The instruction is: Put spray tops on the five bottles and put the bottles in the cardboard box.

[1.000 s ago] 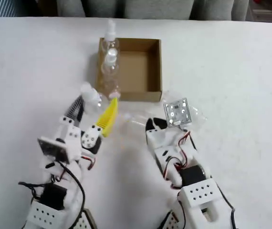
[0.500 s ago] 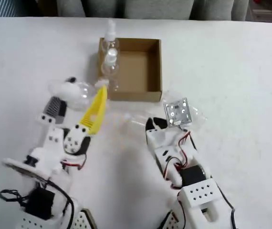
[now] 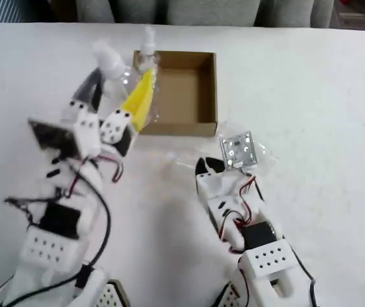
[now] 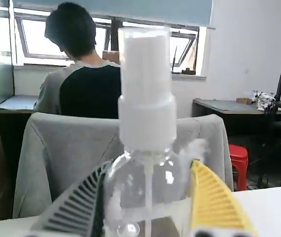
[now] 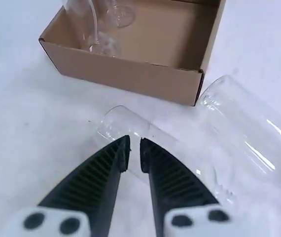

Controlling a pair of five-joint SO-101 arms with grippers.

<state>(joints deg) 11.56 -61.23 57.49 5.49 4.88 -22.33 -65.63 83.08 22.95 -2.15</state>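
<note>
My left gripper is shut on a clear bottle with a white spray top, held upright between the black and yellow fingers. In the high view this bottle hangs at the left wall of the cardboard box. Capped bottles stand inside along that wall. My right gripper is almost shut, low over a clear uncapped bottle lying on the table before the box. Another uncapped bottle lies beside it.
The box's right half is bare cardboard. Open white table stretches to the right and to the far left. Grey chair backs line the far edge. The right arm lies along the near table.
The left arm has lifted the capped bottle from in front of the box's left corner and carried it back to the box's left wall. The right arm has not moved.
</note>
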